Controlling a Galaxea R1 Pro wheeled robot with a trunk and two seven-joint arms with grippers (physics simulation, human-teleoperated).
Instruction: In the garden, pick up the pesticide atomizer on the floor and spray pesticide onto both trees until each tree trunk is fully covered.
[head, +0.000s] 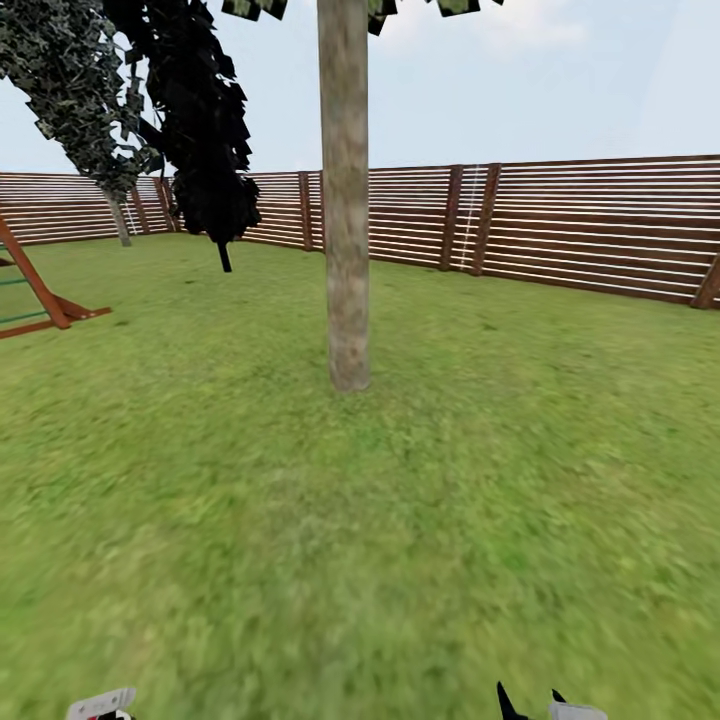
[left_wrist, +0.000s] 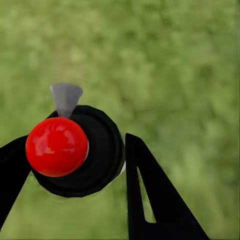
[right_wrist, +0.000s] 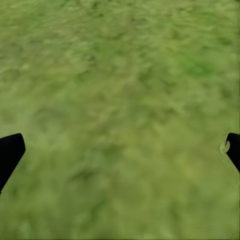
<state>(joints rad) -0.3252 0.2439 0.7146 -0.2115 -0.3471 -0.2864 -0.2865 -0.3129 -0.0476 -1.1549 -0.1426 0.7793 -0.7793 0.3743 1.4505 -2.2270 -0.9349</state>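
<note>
In the left wrist view, the pesticide atomizer (left_wrist: 75, 150) is a round black body with a shiny red cap and a grey nozzle. My left gripper (left_wrist: 75, 141) is shut on it, one black finger on each side, above blurry grass. My right gripper (right_wrist: 122, 145) is open over bare grass (right_wrist: 120, 75), with its fingertips at the frame edges. Its black tips (head: 530, 705) also peek in at the bottom of the head view. A thick mottled tree trunk (head: 346, 220) stands straight ahead on the lawn. A second tree (head: 118, 215) with a thin-looking grey trunk stands far off at the back left.
A black-leaved tree (head: 205, 130) with a thin dark stem stands left of the near trunk. A brown slat fence (head: 560, 225) rings the lawn. A red-brown wooden play frame (head: 40, 295) sits at the left edge. Open grass (head: 360, 540) lies between me and the near trunk.
</note>
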